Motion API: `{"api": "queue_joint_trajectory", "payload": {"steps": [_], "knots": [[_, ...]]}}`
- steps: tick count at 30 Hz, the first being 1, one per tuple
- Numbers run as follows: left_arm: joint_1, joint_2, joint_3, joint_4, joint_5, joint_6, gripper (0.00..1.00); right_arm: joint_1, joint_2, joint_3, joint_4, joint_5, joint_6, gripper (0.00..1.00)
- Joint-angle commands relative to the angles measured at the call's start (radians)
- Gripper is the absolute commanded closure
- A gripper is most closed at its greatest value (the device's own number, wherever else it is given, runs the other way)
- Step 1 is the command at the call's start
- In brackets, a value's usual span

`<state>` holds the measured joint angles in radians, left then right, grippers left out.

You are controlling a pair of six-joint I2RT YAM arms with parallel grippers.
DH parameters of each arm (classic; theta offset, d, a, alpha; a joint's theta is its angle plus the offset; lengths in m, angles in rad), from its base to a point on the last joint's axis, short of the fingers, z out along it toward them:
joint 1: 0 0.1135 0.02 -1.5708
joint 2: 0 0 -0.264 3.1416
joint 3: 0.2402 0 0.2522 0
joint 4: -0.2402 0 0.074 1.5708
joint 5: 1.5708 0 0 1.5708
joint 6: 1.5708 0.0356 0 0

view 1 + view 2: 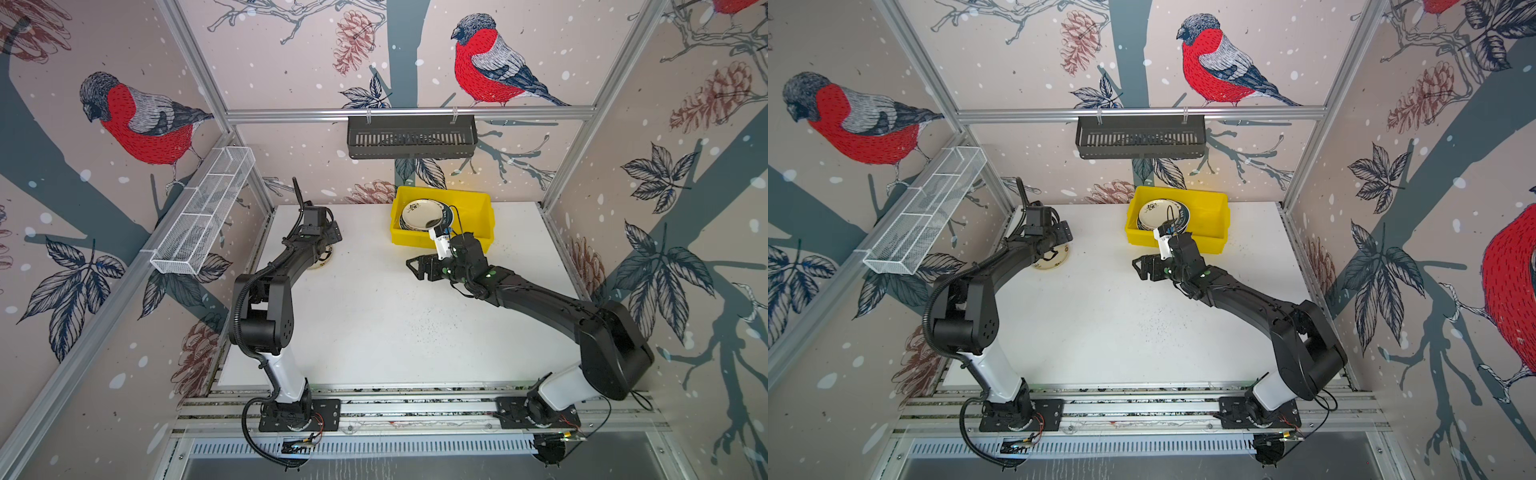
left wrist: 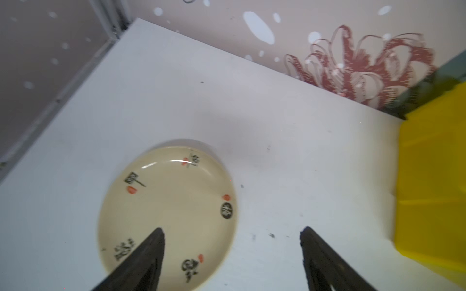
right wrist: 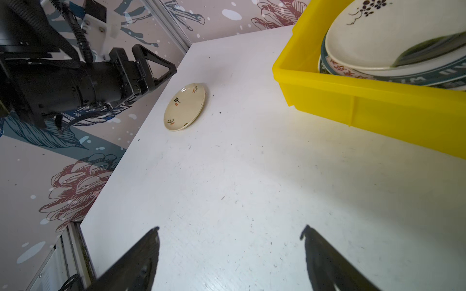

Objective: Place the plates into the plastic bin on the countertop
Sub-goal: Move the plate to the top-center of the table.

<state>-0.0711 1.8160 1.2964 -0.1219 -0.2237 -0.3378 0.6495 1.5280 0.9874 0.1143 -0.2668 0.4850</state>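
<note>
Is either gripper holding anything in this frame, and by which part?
Nothing is held. The left gripper hangs open above the cream plate, which lies on the countertop; the right gripper is open over bare countertop.

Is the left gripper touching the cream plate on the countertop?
Apart. Right wrist view shows bare countertop between the left gripper and the cream plate.

Both top views looking steeply down from high above 6 o'clock edge of countertop [image 1: 374, 332], set far back, taking in whole surface; yellow bin [image 1: 440, 242] lying at 1 o'clock, cream plate [image 1: 1062, 255] at 10 o'clock. Left wrist camera hanging close over plate [image 2: 166, 201], tilting down, facing toward back left corner. Right wrist camera sitting low near countertop [image 3: 252, 189], looking across toward 9 o'clock, catching plate [image 3: 185, 107] and bin [image 3: 378, 113]. Both wrist views sharing plate and bin wall.
</note>
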Motion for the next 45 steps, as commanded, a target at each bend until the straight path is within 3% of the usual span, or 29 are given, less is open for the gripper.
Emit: {"api": "queue_joint_trajectory", "payload": {"steps": [1,7,16,27,34,38,45], "knots": [[0.018,0.034,0.04,-0.079,-0.159,0.081,0.21,0.005,-0.004,-0.015,-0.03,-0.018,-0.039,0.11],[0.072,0.103,0.096,-0.101,-0.074,0.064,0.22,0.001,-0.028,-0.062,-0.026,-0.005,-0.04,0.11],[0.238,0.116,0.102,-0.079,0.168,0.058,0.21,-0.023,-0.023,-0.069,-0.047,-0.014,-0.065,0.11],[0.278,0.213,0.196,-0.119,0.22,0.156,0.18,-0.045,-0.015,-0.091,-0.036,-0.041,-0.057,0.11],[0.374,0.238,0.208,-0.082,0.398,0.173,0.26,-0.071,-0.045,-0.1,-0.069,-0.011,-0.069,0.11],[0.416,0.284,0.216,-0.076,0.563,0.155,0.34,-0.077,-0.064,-0.094,-0.083,0.012,-0.081,0.11],[0.419,0.318,0.211,-0.07,0.603,0.186,0.36,-0.091,-0.062,-0.102,-0.089,0.009,-0.081,0.11]]}}
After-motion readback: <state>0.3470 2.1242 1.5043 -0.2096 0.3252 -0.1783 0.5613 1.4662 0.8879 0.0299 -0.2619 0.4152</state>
